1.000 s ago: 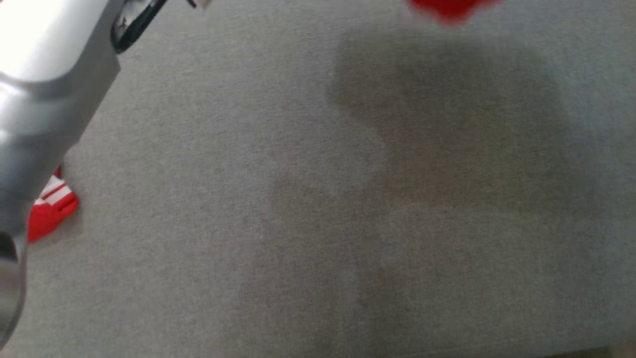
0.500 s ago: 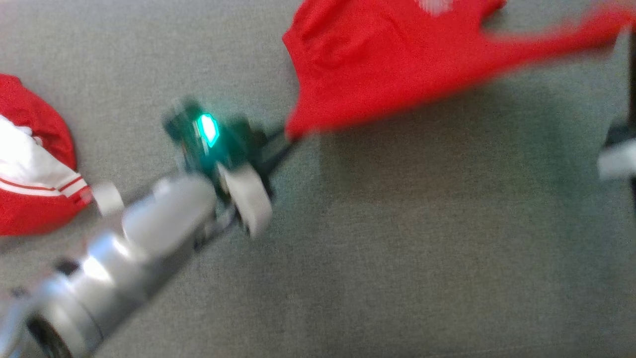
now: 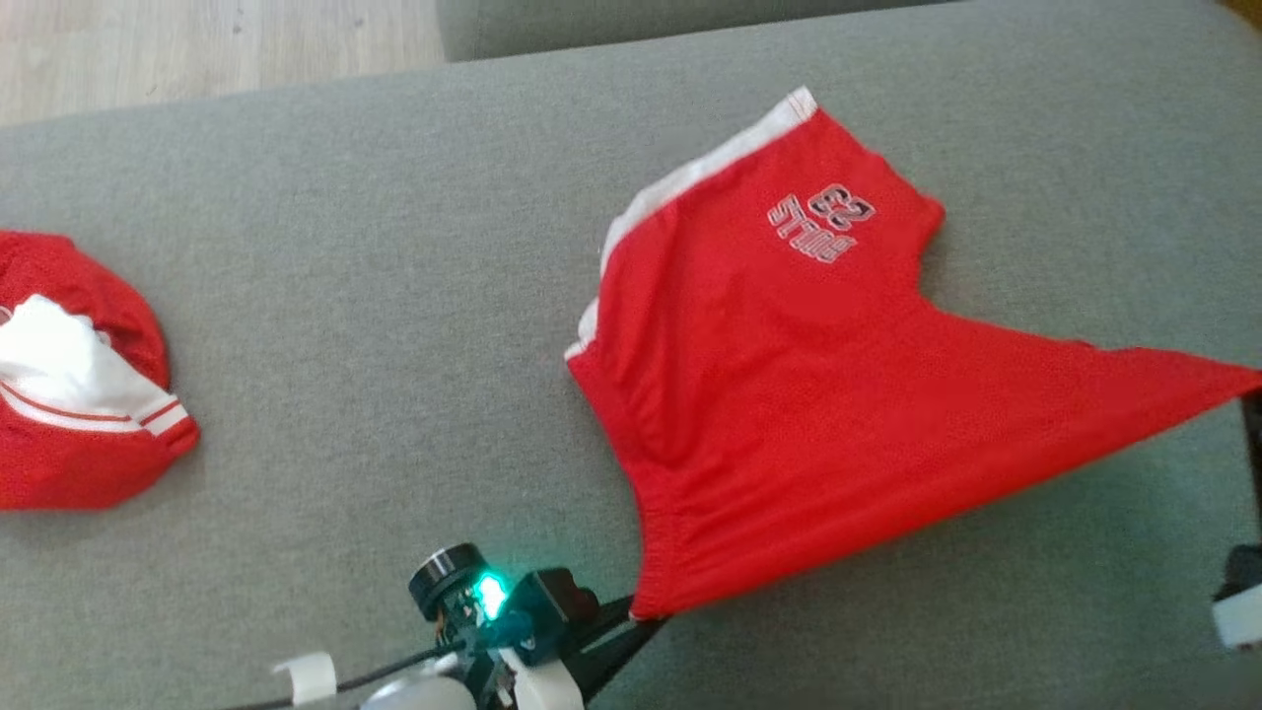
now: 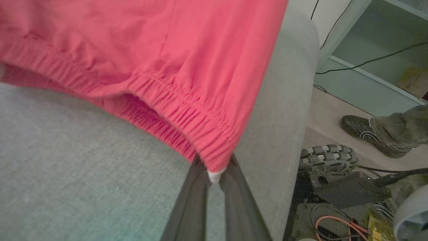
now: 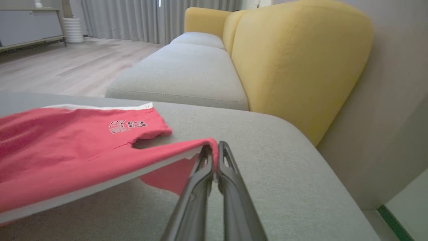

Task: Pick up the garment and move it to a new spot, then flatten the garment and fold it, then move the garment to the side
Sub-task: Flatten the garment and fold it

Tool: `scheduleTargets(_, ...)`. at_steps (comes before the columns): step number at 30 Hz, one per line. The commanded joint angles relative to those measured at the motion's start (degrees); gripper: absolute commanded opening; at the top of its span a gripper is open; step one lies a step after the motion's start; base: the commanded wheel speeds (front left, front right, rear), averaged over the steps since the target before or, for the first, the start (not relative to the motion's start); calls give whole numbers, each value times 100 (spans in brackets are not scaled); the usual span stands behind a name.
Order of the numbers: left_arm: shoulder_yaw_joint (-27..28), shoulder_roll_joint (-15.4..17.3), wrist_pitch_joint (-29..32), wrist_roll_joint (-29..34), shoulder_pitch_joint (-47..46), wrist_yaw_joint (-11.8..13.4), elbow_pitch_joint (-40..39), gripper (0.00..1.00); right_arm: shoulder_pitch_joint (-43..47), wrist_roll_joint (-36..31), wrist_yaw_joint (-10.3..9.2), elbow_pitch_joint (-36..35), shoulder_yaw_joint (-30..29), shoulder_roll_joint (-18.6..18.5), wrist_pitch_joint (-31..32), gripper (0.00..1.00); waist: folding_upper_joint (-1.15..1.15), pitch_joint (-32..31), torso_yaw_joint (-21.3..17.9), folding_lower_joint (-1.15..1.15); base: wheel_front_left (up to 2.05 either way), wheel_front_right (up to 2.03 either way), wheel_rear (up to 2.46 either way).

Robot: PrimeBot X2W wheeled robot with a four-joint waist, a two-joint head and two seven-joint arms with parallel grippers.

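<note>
Red shorts (image 3: 789,394) with white side trim and a small printed logo are stretched out over the grey cushion (image 3: 394,296). My left gripper (image 3: 636,619) is shut on the near waistband corner, and the left wrist view shows the elastic waistband (image 4: 187,113) pinched between the dark fingers (image 4: 192,201). My right gripper (image 5: 214,155) is shut on the other corner of the shorts (image 5: 67,150), holding it above the cushion. In the head view that corner runs to the right edge (image 3: 1237,380).
A second red and white garment (image 3: 79,414) lies bunched at the cushion's left. Wooden floor (image 3: 197,49) lies beyond the far edge. A yellow sofa back (image 5: 294,60) stands to the right. A person's shoe (image 4: 371,134) and robot base parts (image 4: 334,187) are beside the cushion.
The head camera has tilted, so the whole picture shifted and more of the shorts shows. The shorts now lie spread wider, still held at both corners.
</note>
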Motion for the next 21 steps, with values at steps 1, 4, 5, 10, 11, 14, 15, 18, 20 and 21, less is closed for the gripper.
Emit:
scheduleTargets(1, 184, 311, 66, -47, -135, 87, -159, 0, -158, -27, -8, -284, -195, -213, 43, 0, 0, 2, 38, 2, 0, 0, 0)
scheduleTargets(4, 353, 372, 244, -305, -198, 140, -722, 0, -242, -75, -8, -546, -316, -241, 281, 0, 0, 83, 192, 2, 0, 0, 0)
scheduleTargets(5, 424, 353, 296, -423, -249, 118, -852, 0, -353, -70, -8, -556, -318, -258, 358, 0, 0, 127, 250, 2, 0, 0, 0)
scheduleTargets(10, 727, 85, 592, -1010, -683, -150, -1078, 0, -1196, 36, -8, -233, -30, -610, 718, 0, 0, 485, 584, 2, 0, 0, 0)
scheduleTargets(11, 798, 7, 629, -1147, -772, -200, -1067, 0, -1413, 67, -8, -128, 51, -692, 759, 0, 0, 570, 645, 2, 0, 0, 0)
scheduleTargets(14, 984, -191, 705, -1472, -1043, -319, -953, 0, -2054, 178, -8, 266, 336, -938, 891, 0, 0, 785, 803, 2, 0, 0, 0)
scheduleTargets(15, 1031, -249, 728, -1569, -1128, -355, -901, 0, -2269, 229, -8, 418, 451, -1018, 927, 0, 0, 851, 852, 2, 0, 0, 0)
scheduleTargets(18, 1155, -404, 767, -1869, -1314, -437, -744, 0, -2885, 408, -8, 892, 872, -1222, 1028, 0, 0, 1022, 976, 2, 0, 0, 0)
scheduleTargets(20, 1243, -496, 754, -2096, -1388, -478, -671, 0, -3259, 488, -8, 1215, 1170, -1331, 1039, 0, 0, 1112, 1050, 2, 0, 0, 0)
scheduleTargets(21, 1283, -534, 747, -2200, -1419, -493, -633, 0, -3434, 532, -8, 1374, 1321, -1366, 1030, 0, 0, 1146, 1086, 2, 0, 0, 0)
